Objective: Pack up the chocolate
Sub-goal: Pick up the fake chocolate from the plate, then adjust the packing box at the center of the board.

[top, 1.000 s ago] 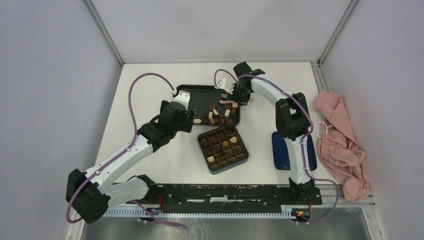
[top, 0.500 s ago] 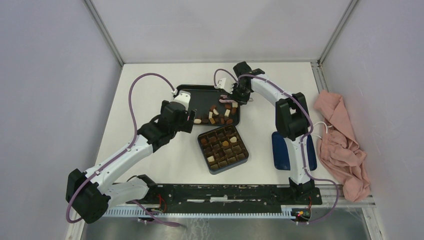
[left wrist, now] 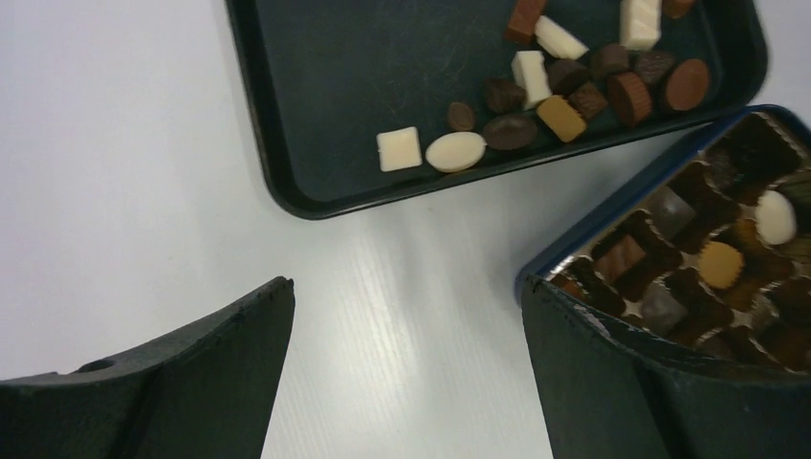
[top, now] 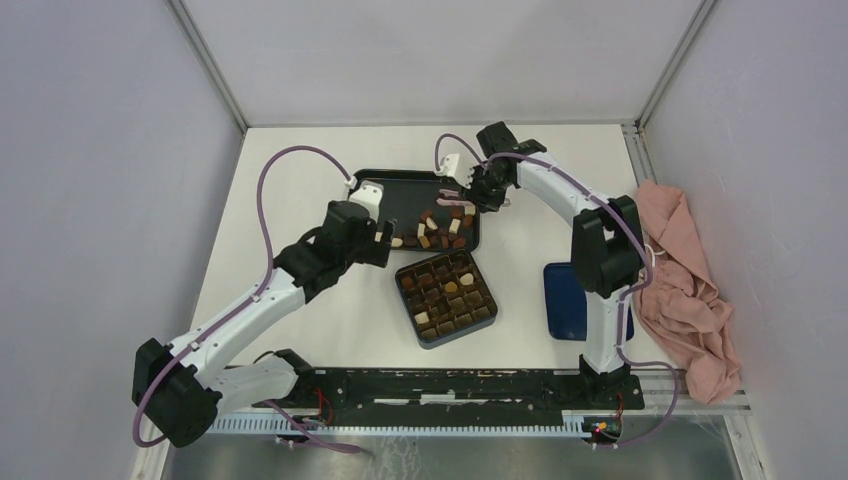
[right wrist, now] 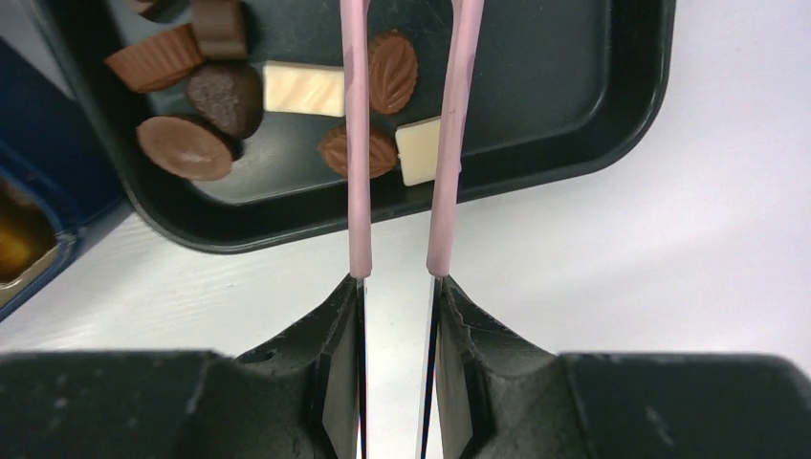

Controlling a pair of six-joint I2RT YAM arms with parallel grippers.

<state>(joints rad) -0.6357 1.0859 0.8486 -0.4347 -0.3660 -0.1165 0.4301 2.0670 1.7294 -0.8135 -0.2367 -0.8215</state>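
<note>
Left claw [left wrist: 402,316] wide open, empty, over bench [left wrist: 115,191] beside tray [left wrist: 316,96]. Right claw [right wrist: 397,287] clamped on pink tweezers [right wrist: 356,143], prongs apart above tray. Chocolate [left wrist: 455,151]: loose in tray, others in box [left wrist: 612,207] compartments.

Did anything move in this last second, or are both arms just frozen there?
The right arm swung its elbow outward to the right, while the right gripper, shut on the pink tweezers, barely shifted above the tray. The left gripper stayed open and moved slightly. The chocolates and box look unchanged.
</note>
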